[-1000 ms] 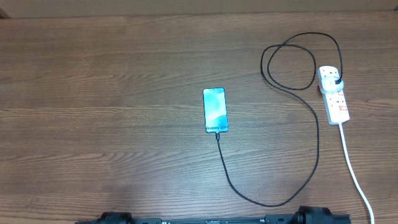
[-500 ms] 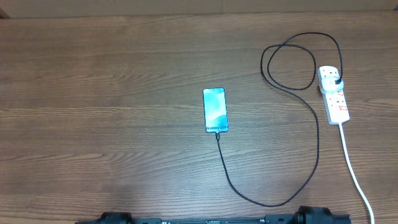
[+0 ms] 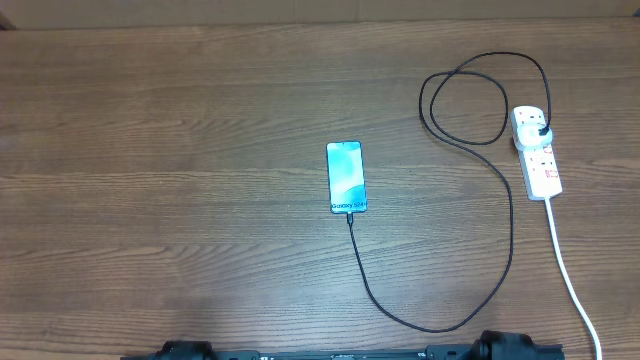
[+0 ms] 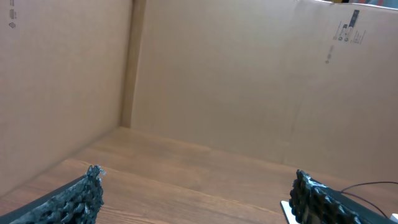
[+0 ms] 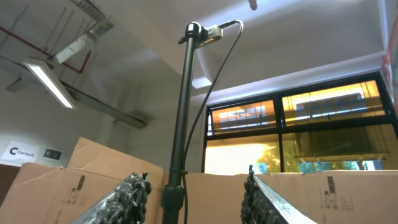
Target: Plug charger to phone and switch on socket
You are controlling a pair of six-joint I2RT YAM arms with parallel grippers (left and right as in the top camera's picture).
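The phone point(image 3: 346, 177) lies flat at the table's middle, its blue-teal screen up. The charger cable point(image 3: 455, 322) runs from the phone's near edge, curves right and loops up to its white plug point(image 3: 541, 130), seated in the white socket strip point(image 3: 537, 153) at the right. The cable's tip sits at the phone's bottom edge. My left gripper point(image 4: 199, 190) is open and empty above the table, a white corner point(image 4: 286, 208) beside its right finger. My right gripper point(image 5: 196, 186) is open and empty, pointing up at the ceiling. Neither gripper's fingers show in the overhead view.
The socket's thick white cord point(image 3: 575, 285) runs to the front right edge. Arm bases point(image 3: 500, 348) sit at the front edge. Cardboard walls point(image 4: 236, 87) stand behind the table. A camera pole point(image 5: 180, 124) rises in the right wrist view.
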